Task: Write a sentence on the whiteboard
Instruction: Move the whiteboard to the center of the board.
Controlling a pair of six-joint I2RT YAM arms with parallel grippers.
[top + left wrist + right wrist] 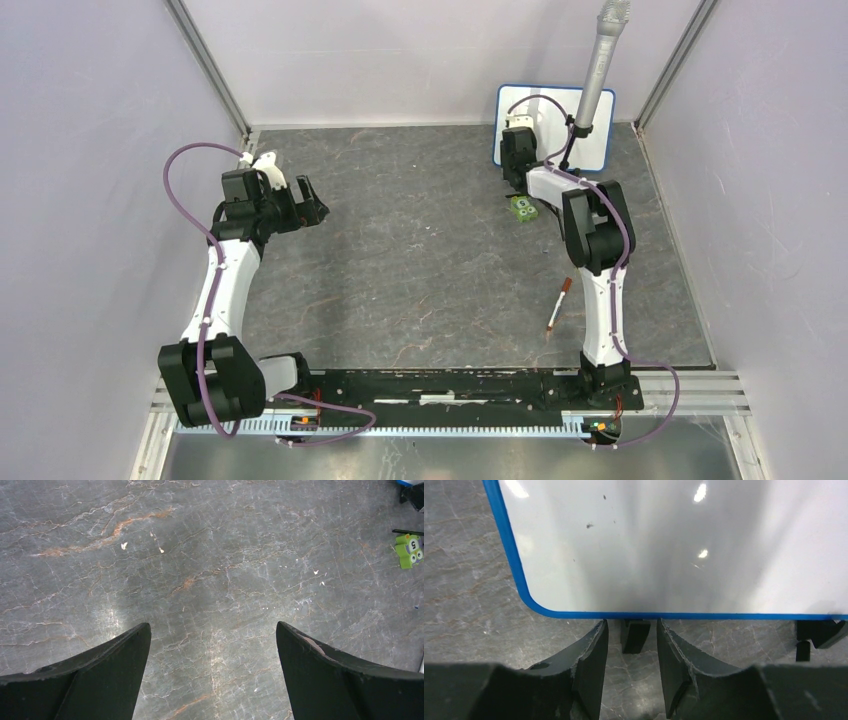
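The whiteboard (606, 135) stands at the back right against the wall, white with a blue frame. In the right wrist view its face (649, 555) is blank apart from a few dark specks; no sentence shows on it. My right gripper (516, 160) is at the board's lower left edge. Its jaws (631, 625) are slightly apart and hold nothing, with a black foot (635, 635) of the board in the gap just past the tips. My left gripper (310, 205) is wide open and empty (212, 630) over bare table at the left.
A reddish-brown marker (558, 305) lies on the table near the right arm. A small green block (524, 209) lies in front of the board and shows in the left wrist view (410, 550). A grey pole (600, 60) slants over the board.
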